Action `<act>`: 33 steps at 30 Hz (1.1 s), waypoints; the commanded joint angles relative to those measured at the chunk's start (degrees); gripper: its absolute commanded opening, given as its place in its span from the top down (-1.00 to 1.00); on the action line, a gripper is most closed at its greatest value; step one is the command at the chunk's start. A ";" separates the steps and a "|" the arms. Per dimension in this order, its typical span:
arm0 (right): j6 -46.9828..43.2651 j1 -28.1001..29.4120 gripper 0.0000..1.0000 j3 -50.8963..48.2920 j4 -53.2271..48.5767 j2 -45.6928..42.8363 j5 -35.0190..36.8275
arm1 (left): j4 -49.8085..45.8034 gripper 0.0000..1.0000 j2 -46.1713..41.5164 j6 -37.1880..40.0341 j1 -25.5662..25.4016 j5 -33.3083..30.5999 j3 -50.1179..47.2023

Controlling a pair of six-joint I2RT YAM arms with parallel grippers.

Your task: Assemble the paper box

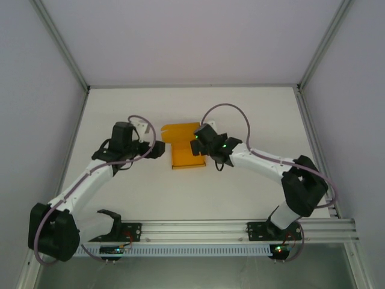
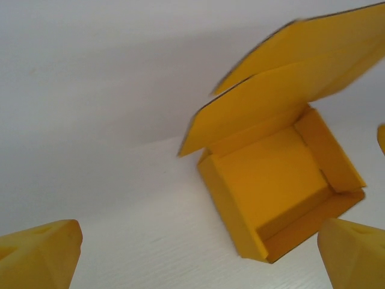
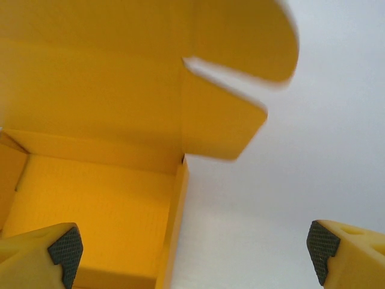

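The paper box (image 1: 183, 150) is an orange-yellow tray with folded-up walls and its lid (image 1: 178, 130) standing open at the far side, in the middle of the white table. My left gripper (image 1: 159, 149) is open just left of the box; in the left wrist view the box (image 2: 271, 186) lies ahead, nearer the right fingertip (image 2: 355, 253), and the gripper (image 2: 198, 259) holds nothing. My right gripper (image 1: 201, 146) is open at the box's right side. Its view shows the box's right wall (image 3: 174, 223) between the spread fingers of the gripper (image 3: 195, 253), untouched.
A white table (image 1: 252, 114) lies inside white walls with metal posts at the corners. An aluminium rail (image 1: 198, 229) runs along the near edge, carrying both arm bases. Bare table lies on either side of the box.
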 commanded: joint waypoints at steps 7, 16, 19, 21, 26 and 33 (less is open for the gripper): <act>-40.08 -15.31 -0.97 8.02 -1.70 0.45 -33.16 | -8.51 -0.99 11.83 20.51 -0.58 3.72 15.70; -56.09 -20.27 -0.56 23.64 -17.79 11.71 -48.05 | -17.54 -0.84 22.27 35.83 -0.59 9.64 25.23; -59.36 -20.46 -0.39 28.41 -24.59 15.76 -49.09 | -19.98 -0.69 24.93 37.59 -0.60 9.21 27.99; -62.95 -20.58 -0.29 30.11 -27.66 17.54 -48.84 | -22.55 -0.59 26.62 39.09 -0.64 10.01 29.85; -63.98 -20.80 0.14 31.41 -27.15 19.66 -46.66 | -23.93 -0.43 29.11 42.33 -0.69 9.22 31.29; -65.79 -20.49 0.54 34.15 -31.40 22.30 -46.18 | -24.15 0.23 31.84 43.25 -0.95 8.90 33.11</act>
